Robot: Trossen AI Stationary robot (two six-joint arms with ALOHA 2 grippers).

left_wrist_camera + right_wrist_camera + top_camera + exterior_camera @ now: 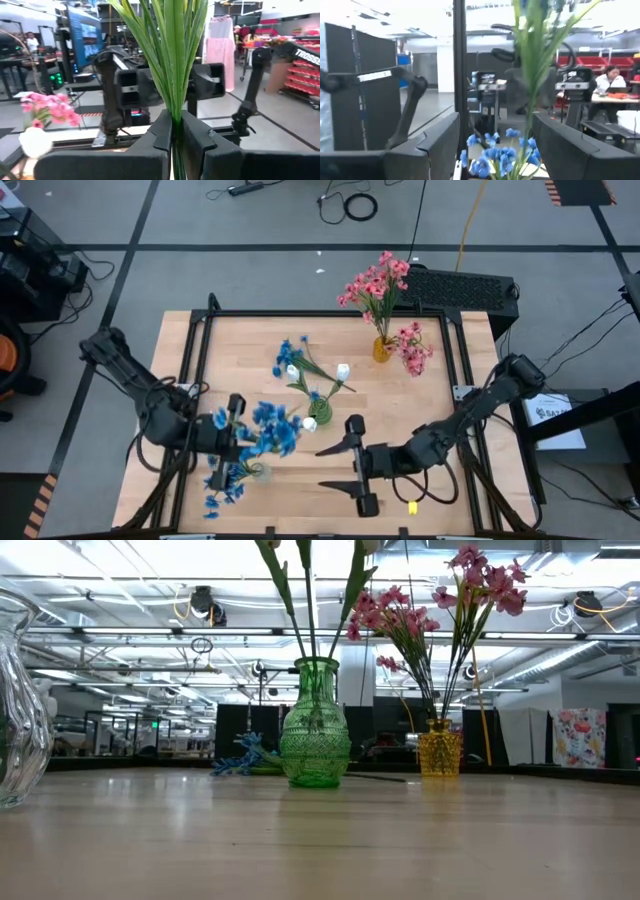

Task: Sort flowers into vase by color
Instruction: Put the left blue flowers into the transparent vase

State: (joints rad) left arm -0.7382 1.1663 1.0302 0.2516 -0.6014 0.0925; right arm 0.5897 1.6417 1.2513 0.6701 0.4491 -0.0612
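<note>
My left gripper (243,430) (175,135) is shut on a blue flower spray (272,430) at the table's near left, above a clear vase (250,471) (20,710) that holds more blue blossoms (220,485). My right gripper (338,468) (495,140) stands open to the spray's right, pointing at it and touching nothing. A green vase (320,408) (315,725) at mid-table holds white buds (343,370). A yellow vase (382,348) (440,745) at the far side holds pink flowers (375,285). My left gripper pinches the spray's green stems (175,117) between its two fingers, below the long leaves. The fingers come in level from the table's left and lie across the stems. The stems stand upright in the hold, leaves fanning out above the fingers.
A loose blue spray (292,360) (245,755) lies on the table behind the green vase. Another pink cluster (415,350) droops beside the yellow vase. A black frame (200,320) borders the wooden top. Bare wood lies in the near middle (330,840).
</note>
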